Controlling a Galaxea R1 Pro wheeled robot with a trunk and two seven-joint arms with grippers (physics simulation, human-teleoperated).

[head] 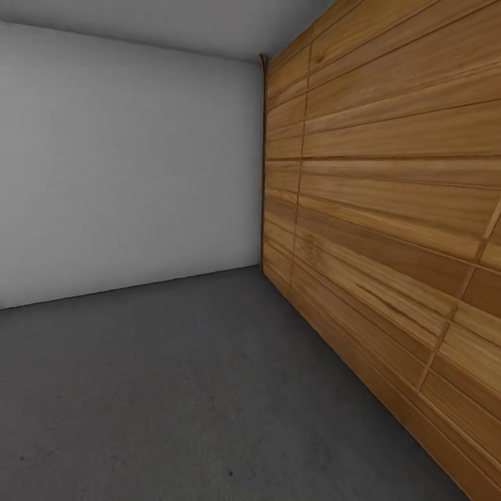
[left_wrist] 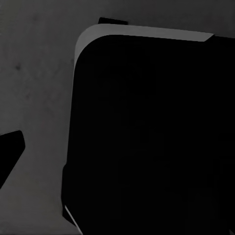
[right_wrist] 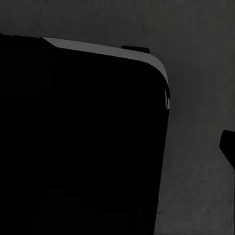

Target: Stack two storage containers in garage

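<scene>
I am in the garage, facing a corner. Its dark grey concrete floor [head: 174, 390] spreads out ahead of me. The two storage containers and the living room are out of view. In the left wrist view a dark finger-like shape [left_wrist: 11, 152] juts in at the frame's edge over the floor [left_wrist: 39, 73]. A similar dark tip [right_wrist: 228, 147] sits at the edge of the right wrist view. Whether either gripper is open or shut cannot be made out, and nothing is seen held.
A wide wood-slat door [head: 390, 209] runs along the right side, meeting a plain white wall [head: 125, 160] at the far corner. Both wrist views look down past my black, rounded base [left_wrist: 152, 137] [right_wrist: 78, 142] onto concrete.
</scene>
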